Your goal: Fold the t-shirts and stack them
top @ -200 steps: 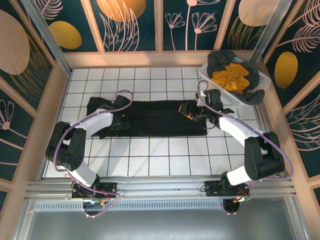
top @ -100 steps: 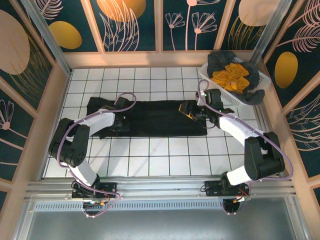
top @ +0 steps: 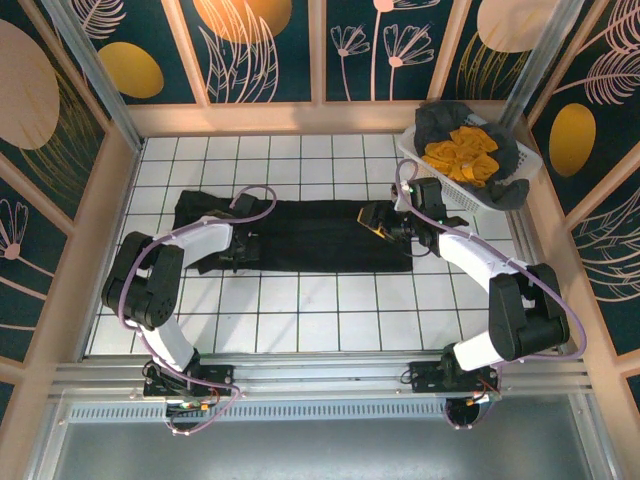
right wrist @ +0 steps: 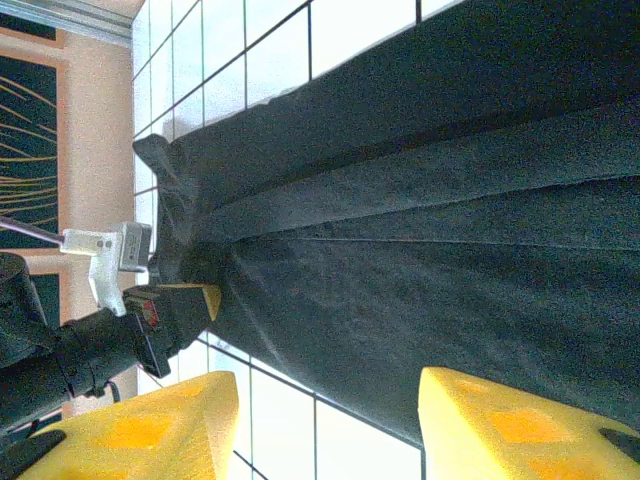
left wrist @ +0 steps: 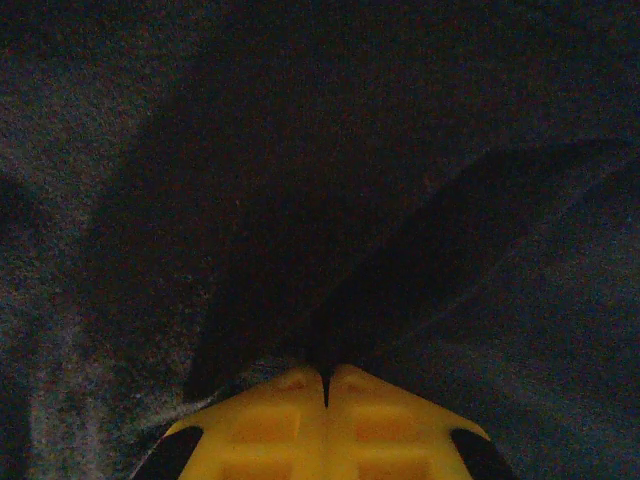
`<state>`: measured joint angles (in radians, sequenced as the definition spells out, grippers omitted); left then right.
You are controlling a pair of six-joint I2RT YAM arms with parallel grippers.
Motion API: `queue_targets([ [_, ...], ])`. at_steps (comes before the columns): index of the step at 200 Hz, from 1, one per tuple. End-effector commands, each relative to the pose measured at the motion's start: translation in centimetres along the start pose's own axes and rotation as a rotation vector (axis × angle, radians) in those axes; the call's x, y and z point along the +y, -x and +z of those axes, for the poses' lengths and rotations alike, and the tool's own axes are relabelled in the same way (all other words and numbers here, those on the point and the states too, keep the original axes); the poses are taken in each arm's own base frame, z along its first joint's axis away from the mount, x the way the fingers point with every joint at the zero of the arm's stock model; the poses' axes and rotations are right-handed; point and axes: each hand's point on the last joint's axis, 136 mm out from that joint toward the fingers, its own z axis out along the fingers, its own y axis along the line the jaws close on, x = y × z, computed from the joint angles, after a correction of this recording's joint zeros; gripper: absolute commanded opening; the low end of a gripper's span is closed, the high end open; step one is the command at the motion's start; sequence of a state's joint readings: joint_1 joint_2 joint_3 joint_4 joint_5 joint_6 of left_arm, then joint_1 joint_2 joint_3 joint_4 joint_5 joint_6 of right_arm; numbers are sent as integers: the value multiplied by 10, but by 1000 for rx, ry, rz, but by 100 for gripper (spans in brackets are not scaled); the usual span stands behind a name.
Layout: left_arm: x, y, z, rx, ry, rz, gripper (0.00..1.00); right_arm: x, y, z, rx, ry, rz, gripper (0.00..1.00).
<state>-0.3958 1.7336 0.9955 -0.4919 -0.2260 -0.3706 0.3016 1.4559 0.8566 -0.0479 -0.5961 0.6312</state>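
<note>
**Position.** The black t-shirt lies flat on the tiled table as a long band, already folded lengthwise. One end lies near the white basket; the other end is well apart from it. A mustard-yellow t-shirt and a dark grey t-shirt sit bunched inside the basket, not yet folded.

**Grippers.** The left gripper is on the part of the band farthest from the basket. Its jaws are pressed together, and a ridge of black cloth runs out from the tips, so it is judged to be pinching a fold of the shirt. The right gripper hangs over the end nearest the basket with its jaws partly open, holding nothing. The shirt's edge and bare tile show between its fingers.

**Handling.** The cloth is soft, light and limp – it will sag from any single hold and drag on the tiles rather than slide as one piece. It is not fragile. The layered folds may separate if only the top layer is lifted.

**Where to grip.** Take the end nearest the basket at its edge, pinching through all layers. Keep the far end held or weighted so that the band folds across its length without skewing.
</note>
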Motion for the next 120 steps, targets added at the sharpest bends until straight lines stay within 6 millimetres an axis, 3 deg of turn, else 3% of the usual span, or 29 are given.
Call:
queue_targets([
  [1, 2, 11, -6, -19, 23, 39, 0, 3, 2, -3, -10, 19, -11, 51],
  [63, 0, 17, -19, -14, 8, 14, 0, 1, 3, 0, -2, 14, -11, 51],
  [120, -22, 0, -31, 101, -131, -23, 0, -1, 3, 0, 3, -2, -15, 51],
])
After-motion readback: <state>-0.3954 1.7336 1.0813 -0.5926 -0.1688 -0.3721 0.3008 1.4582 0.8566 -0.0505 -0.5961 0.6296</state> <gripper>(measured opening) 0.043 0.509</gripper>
